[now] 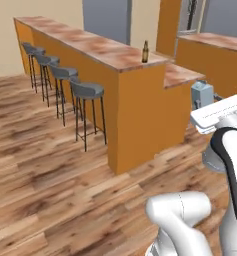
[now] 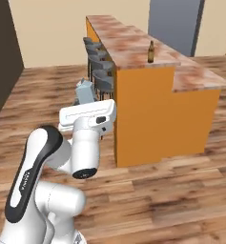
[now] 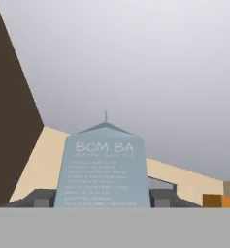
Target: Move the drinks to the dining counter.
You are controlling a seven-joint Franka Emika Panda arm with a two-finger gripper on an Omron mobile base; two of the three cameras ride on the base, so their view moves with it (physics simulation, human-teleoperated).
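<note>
Gripper: your gripper (image 3: 102, 201) is pinching the carton (image 3: 106, 167), 1 finger on each side of its base.
Carton: upright between the jaws, gabled top pointing away from the hand.
Beer bottle: the beer bottle (image 1: 145, 52) already stands on the dining counter (image 1: 97, 47), ahead of and above the gripper.
Advice: you should raise the carton above the counter top before reaching in, keep it level, and set it down well apart from the bottle.

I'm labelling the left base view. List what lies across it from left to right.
Bar stools → dining counter → beer bottle → carton held in the fingers.
</note>
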